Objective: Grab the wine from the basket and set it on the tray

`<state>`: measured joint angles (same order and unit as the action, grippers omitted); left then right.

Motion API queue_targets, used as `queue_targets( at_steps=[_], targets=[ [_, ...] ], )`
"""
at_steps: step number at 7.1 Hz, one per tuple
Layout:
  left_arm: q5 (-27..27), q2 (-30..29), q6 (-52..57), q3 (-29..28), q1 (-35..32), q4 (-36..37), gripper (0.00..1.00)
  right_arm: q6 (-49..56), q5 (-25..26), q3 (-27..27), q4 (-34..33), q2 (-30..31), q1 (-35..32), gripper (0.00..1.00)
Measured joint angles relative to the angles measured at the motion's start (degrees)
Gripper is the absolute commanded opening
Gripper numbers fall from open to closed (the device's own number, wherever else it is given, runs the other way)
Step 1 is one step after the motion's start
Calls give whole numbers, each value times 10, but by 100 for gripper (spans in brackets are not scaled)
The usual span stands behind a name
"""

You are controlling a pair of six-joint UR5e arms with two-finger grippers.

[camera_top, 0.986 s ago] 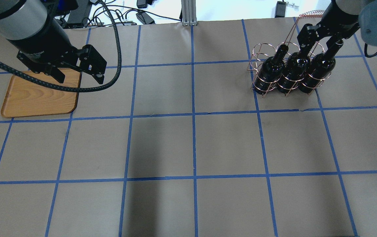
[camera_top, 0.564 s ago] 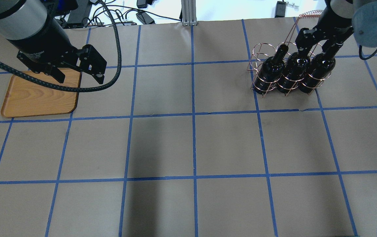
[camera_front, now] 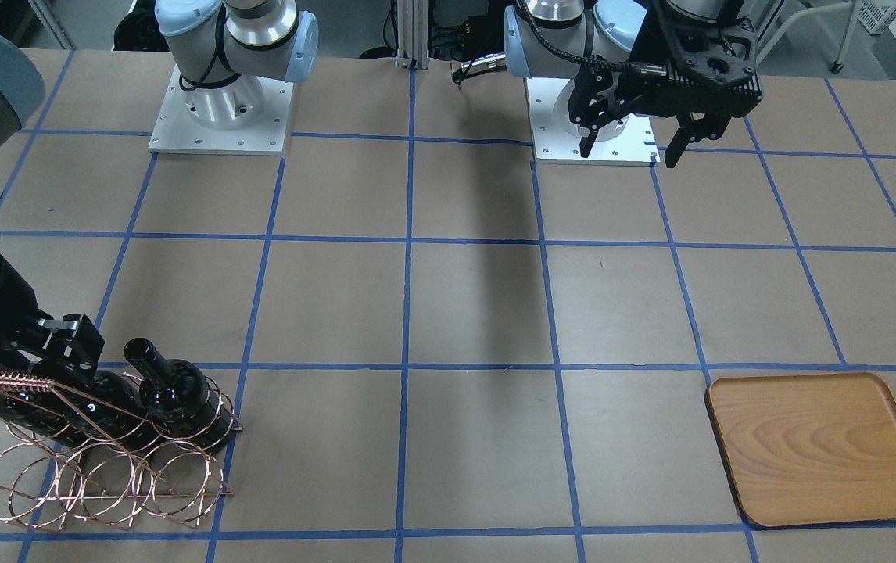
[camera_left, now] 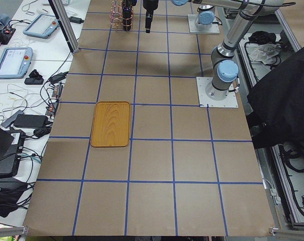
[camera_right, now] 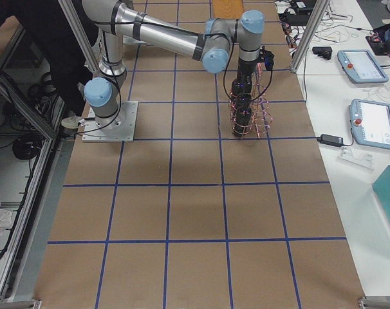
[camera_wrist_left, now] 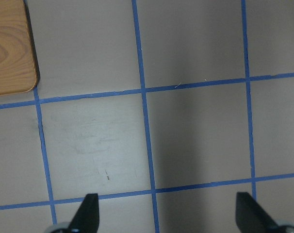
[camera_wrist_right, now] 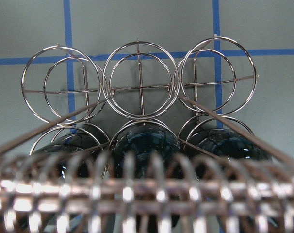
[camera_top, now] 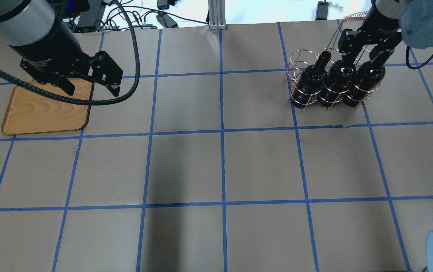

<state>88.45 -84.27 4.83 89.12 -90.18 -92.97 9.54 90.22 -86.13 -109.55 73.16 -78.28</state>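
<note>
Glass, near-black and glossy, fills one row of the basket [camera_wrist_right: 138,88]. Three long-necked wine bottles [camera_top: 336,81] stand neck-up there, side by side, on the side nearer the robot. The basket is a thin rose-copper wire frame of joined round rings, each floor ring crossed by straight wires. Its coiled handle [camera_wrist_right: 137,194] slants across the top and blurs in the right wrist view.

The right gripper [camera_top: 365,53] hangs over the necks of the middle and outer bottles. Its black fingers [camera_top: 347,53] are spread apart and show no hold on anything. One finger hides the middle bottle's neck in the overhead view, so contact there cannot be judged.

The tray [camera_top: 42,113] lies flat at the far left of the bench [camera_top: 216,166], well apart from the basket. It is squarish light-brown wood with swirling grain, rounded corners and a low rim. The left gripper [camera_top: 92,90] hovers high above the bench, its fingers [camera_wrist_left: 89,213] wide apart over matte brown paper gridded with blue tape.
</note>
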Motion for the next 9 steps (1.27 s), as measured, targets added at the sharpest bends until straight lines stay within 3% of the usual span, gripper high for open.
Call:
queue_targets(
  at_steps=[3,5,9],
  targets=[
    [0,3,0,6,0,1,100,-11,1,3,-1,-4,-8,67],
    [0,5,0,8,0,1,100,-6,3,3,-1,-8,-10,49],
    [0,5,1,8,0,1,100,-2,6,3,15,-8,-10,49]
  ],
)
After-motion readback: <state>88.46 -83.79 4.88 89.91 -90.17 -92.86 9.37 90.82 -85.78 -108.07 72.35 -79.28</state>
